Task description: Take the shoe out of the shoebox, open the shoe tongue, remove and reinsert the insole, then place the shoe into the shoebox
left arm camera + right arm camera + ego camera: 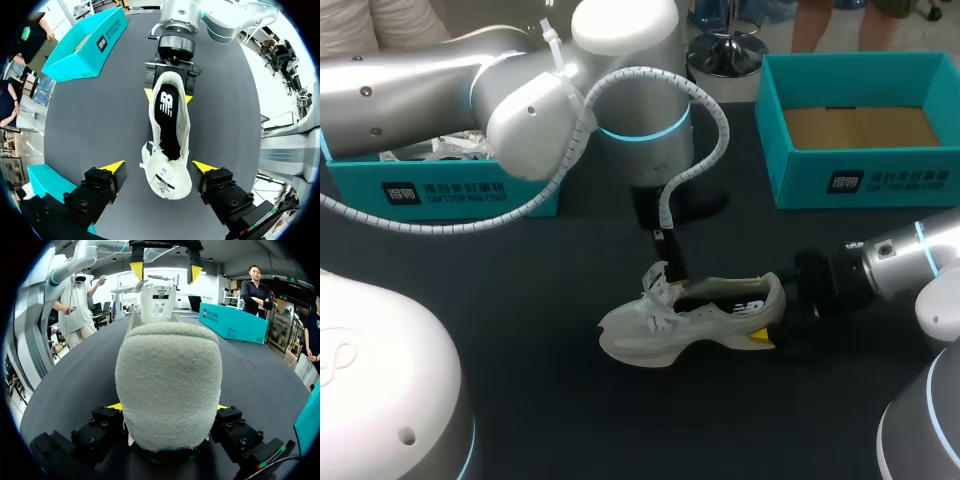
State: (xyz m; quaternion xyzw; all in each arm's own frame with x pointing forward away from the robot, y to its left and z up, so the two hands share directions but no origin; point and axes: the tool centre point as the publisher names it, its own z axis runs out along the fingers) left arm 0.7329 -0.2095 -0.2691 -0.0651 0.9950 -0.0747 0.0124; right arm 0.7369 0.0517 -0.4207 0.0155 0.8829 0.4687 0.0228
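A white sneaker (pixel 690 320) stands upright on the dark table, toe to the left. Its black insole (pixel 166 107) lies inside. My right gripper (pixel 772 315) is shut on the padded heel (pixel 167 385), one yellow tip at each side. My left gripper (pixel 159 167) hangs over the front of the shoe, open. The raised tongue (pixel 167 180) stands between its fingers (pixel 114 167) with a gap on both sides. In the right wrist view the left gripper (pixel 165 270) straddles the tongue (pixel 159 302) beyond the heel.
A teal shoebox (pixel 860 180) with a bare cardboard floor stands open at the back right. A second teal box (pixel 440 190), holding white paper, sits at the back left under my left arm. Bare table lies in front of the shoe.
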